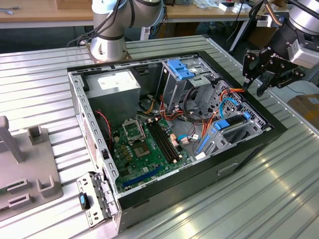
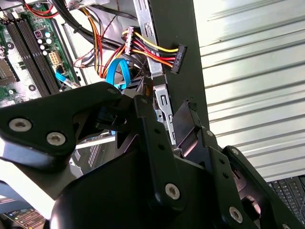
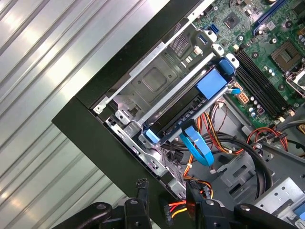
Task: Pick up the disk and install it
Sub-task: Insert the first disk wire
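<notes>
Disk (image 3: 183, 114) lies in the metal bay (image 3: 157, 81) of the open computer case (image 1: 209, 179), just below the gripper (image 1: 253, 89). It looks slid in already, though I cannot tell whether it is latched. The gripper hovers released, grasping nothing. Blue cables (image 3: 198, 143) crowd beside the bay, near the fingertips.

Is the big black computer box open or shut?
Open. The black metal computer case has no cover on top, so the green circuit board and coloured cables inside show.
</notes>
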You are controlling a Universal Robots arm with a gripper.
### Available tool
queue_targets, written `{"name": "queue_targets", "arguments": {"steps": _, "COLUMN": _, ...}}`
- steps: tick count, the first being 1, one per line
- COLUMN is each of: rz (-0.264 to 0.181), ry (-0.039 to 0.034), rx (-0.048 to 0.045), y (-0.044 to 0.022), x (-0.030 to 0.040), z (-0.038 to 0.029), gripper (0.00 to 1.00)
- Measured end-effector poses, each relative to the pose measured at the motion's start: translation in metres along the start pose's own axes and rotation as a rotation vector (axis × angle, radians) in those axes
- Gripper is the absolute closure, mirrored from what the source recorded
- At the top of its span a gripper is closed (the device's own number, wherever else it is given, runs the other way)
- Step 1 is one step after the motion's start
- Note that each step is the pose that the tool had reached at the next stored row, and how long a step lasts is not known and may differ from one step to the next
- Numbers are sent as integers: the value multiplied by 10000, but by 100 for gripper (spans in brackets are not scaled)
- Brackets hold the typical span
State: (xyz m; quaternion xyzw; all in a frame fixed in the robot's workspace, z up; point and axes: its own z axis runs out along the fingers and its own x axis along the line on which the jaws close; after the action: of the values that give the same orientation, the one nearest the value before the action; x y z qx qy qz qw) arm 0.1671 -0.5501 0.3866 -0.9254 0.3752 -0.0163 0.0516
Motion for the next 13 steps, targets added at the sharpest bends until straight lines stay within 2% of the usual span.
{"name": "queue_targets", "arguments": {"steps": 13, "rz": -48, "ry": -6, "rx": 0, "y": 0, "x": 0, "z": 0, "gripper": 56}}
